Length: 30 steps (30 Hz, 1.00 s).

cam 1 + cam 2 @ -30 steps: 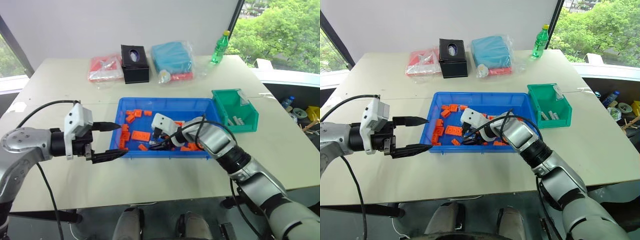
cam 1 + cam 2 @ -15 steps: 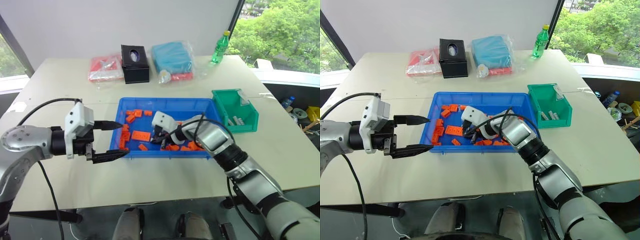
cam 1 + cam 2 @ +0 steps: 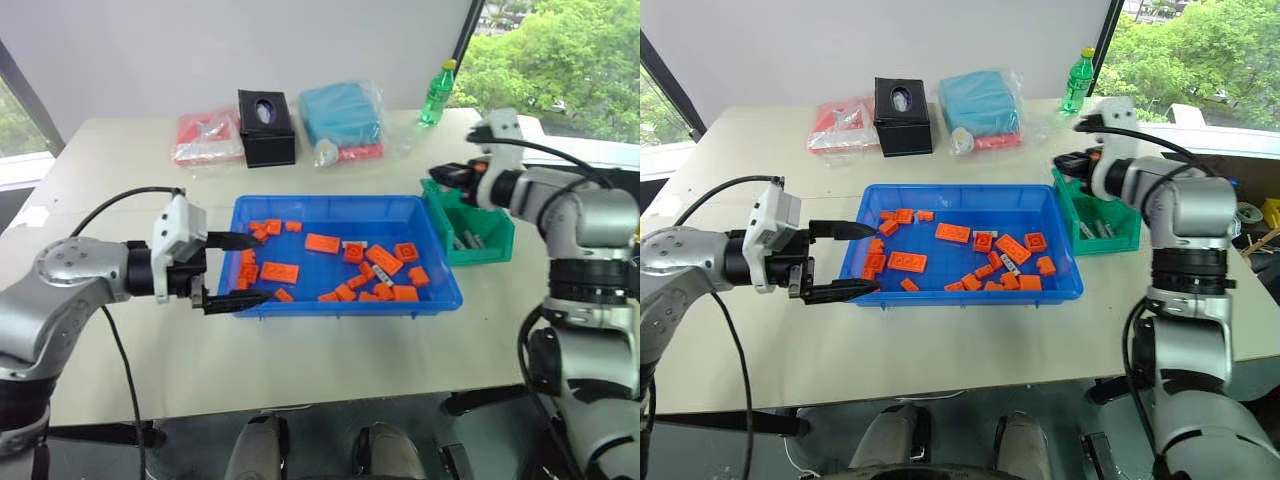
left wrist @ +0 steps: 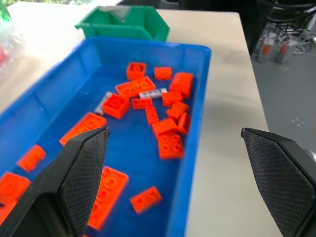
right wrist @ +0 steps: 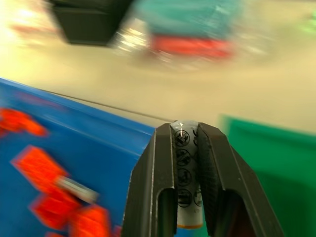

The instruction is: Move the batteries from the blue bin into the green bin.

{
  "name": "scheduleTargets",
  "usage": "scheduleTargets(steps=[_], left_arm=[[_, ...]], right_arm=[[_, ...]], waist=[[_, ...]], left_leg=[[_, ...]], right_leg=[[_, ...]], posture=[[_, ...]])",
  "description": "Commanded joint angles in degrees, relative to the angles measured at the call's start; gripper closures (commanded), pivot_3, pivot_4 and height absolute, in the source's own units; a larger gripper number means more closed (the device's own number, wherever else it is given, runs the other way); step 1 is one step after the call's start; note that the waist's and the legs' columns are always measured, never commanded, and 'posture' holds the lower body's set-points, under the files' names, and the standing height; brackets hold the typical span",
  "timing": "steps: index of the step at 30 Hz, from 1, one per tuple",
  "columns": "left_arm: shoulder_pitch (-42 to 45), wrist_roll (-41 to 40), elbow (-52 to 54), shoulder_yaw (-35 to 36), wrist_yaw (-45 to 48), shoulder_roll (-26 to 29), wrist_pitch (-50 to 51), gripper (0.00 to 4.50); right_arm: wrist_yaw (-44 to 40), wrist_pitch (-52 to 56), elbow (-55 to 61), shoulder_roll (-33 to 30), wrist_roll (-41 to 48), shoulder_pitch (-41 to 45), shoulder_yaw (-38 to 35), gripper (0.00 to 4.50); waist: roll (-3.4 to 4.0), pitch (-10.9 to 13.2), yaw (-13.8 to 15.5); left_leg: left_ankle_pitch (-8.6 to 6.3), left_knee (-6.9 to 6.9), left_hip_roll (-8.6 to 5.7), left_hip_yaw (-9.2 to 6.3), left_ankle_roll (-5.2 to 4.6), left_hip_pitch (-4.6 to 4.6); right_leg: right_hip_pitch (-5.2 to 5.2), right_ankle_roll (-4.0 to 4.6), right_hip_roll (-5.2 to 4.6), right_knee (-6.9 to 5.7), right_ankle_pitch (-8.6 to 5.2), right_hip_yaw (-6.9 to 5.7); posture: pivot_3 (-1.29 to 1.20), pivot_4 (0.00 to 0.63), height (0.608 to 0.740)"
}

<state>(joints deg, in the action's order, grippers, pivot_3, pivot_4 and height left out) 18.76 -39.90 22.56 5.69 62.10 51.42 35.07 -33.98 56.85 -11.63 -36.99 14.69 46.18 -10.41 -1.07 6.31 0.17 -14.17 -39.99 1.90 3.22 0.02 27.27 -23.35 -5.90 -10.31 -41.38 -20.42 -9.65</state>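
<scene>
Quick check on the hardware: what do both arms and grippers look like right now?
Both arms are silver-grey metal with black joints and loose black cables. Left gripper and right gripper each have a white boxy wrist block and two black fingers; the left fingers show textured, tapered pads.

Glossy plastic blue bin, matt beige tabletop.

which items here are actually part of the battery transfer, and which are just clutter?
Job:
- battery clamped in right gripper
- battery among the bricks in the blue bin
- batteries already in the green bin

Clutter:
- orange bricks
- black tissue box
- teal packet
- red packet
- green bottle
</scene>
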Motion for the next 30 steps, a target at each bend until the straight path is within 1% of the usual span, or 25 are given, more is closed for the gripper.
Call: scheduleTargets(steps=[1,2,3,5,8,12,15,17,20,22,26,30], left_arm=[[1.93,0.65,-0.35,-0.06,0.36,-0.56,-1.4,0.0],[2.18,0.75,-0.57,-0.18,0.45,-0.69,-1.48,0.0],[2.31,0.84,-0.71,-0.24,0.54,-0.78,-1.54,0.0],[2.49,1.0,-0.91,-0.3,0.71,-0.9,-1.58,0.0],[2.29,0.88,-0.48,-0.06,0.65,-0.93,-1.34,0.0],[1.92,0.55,0.21,0.36,0.23,-0.88,-0.83,0.0],[1.39,0.34,0.78,0.67,-0.16,-0.82,-0.57,0.0],[1.1,0.09,1.38,0.96,-0.59,-0.74,-0.23,0.0],[1.03,-0.48,2.39,1.42,-1.45,-0.65,0.59,0.0],[0.86,-0.93,3.16,1.93,-2.0,-0.51,1.15,0.0],[0.15,-1.49,4.31,3.06,-3.02,-0.31,1.84,0.0],[-1.52,-2.17,6.17,4.54,-4.57,-0.26,2.58,0.0]], right_arm=[[0.94,-4.16,-2.11,-0.9,-1.57,-1.41,0.87,3.94],[1.67,-5.32,-3.46,-0.8,-2.26,-1.67,1.08,3.41],[2.21,-6.78,-4.64,-0.83,-2.99,-1.85,1.51,3.05],[3.34,-9.77,-6.85,-0.6,-4.15,-1.3,2.13,2.06],[2.23,-13.0,-5.91,0.75,-3.22,0.46,2.91,0.54],[-2.38,-12.66,0.57,4.29,0.39,1.2,5.41,0.54],[-7.06,-12.69,6.01,7.24,1.65,0.35,10.96,0.54],[-9.23,-16.17,5.3,8.81,-0.85,0.86,16.17,0.54],[-13.74,-23.88,-1.17,8.59,-5.41,3.26,22.34,0.54],[-16.46,-29.08,-7.61,8.06,-7.95,6.0,24.88,0.54],[-19.81,-40.52,-20.28,7.64,-13.11,10.95,27.94,0.54],[-22.12,-50.28,-32.97,8.1,-17.9,15.05,29.82,0.54]], waist=[[-0.02,-0.01,-0.34],[-0.02,0.0,-0.54],[0.0,0.0,-0.72],[0.04,0.03,-0.8],[0.04,0.03,-0.86],[0.02,0.02,-1.16],[0.06,0.04,-0.96],[0.05,0.04,-0.94],[0.04,0.05,-0.41],[0.04,0.05,-0.14],[0.02,0.04,0.04],[0.0,0.03,-0.67]], left_leg=[[0.0,-0.01,0.0,0.01,0.0,0.0],[0.0,-0.03,0.01,0.0,0.0,0.0],[0.01,-0.04,0.02,-0.02,-0.01,0.01],[0.01,-0.06,0.02,-0.03,-0.01,0.01],[0.01,-0.04,0.01,-0.03,-0.01,0.02],[0.01,-0.03,0.05,-0.05,-0.01,0.02],[0.01,-0.03,0.06,-0.1,-0.01,0.02],[0.0,-0.03,0.05,-0.1,-0.02,0.02],[0.0,-0.1,-0.01,-0.13,-0.02,0.06],[0.0,-0.13,-0.07,-0.11,-0.02,0.08],[0.01,-0.14,-0.06,-0.07,-0.01,0.08],[0.02,-0.13,-0.05,-0.06,0.0,0.07]], right_leg=[[0.0,0.0,0.0,0.0,0.0,0.0],[0.0,0.0,-0.01,-0.01,0.0,0.0],[0.0,0.0,-0.01,-0.01,0.0,0.0],[0.02,0.01,-0.03,-0.01,0.0,0.01],[0.01,0.0,-0.03,0.0,0.0,0.0],[0.0,0.0,-0.01,-0.01,0.0,0.01],[-0.01,-0.01,0.01,-0.03,0.0,0.0],[-0.01,0.0,0.01,-0.03,0.0,0.0],[-0.02,0.01,0.01,-0.03,-0.01,0.0],[-0.02,0.03,-0.01,-0.02,-0.02,0.04],[-0.05,0.02,0.01,-0.03,-0.01,0.08],[-0.07,0.0,0.0,-0.16,0.0,0.08]], posture=[[0.0,0.15,0.63],[0.0,0.15,0.63],[0.0,0.15,0.63],[0.0,0.15,0.63],[0.0,0.15,0.63],[0.0,0.15,0.63],[0.0,0.15,0.63],[0.0,0.15,0.63],[0.0,0.15,0.63],[0.0,0.15,0.63],[0.0,0.15,0.63],[0.0,0.15,0.63]])
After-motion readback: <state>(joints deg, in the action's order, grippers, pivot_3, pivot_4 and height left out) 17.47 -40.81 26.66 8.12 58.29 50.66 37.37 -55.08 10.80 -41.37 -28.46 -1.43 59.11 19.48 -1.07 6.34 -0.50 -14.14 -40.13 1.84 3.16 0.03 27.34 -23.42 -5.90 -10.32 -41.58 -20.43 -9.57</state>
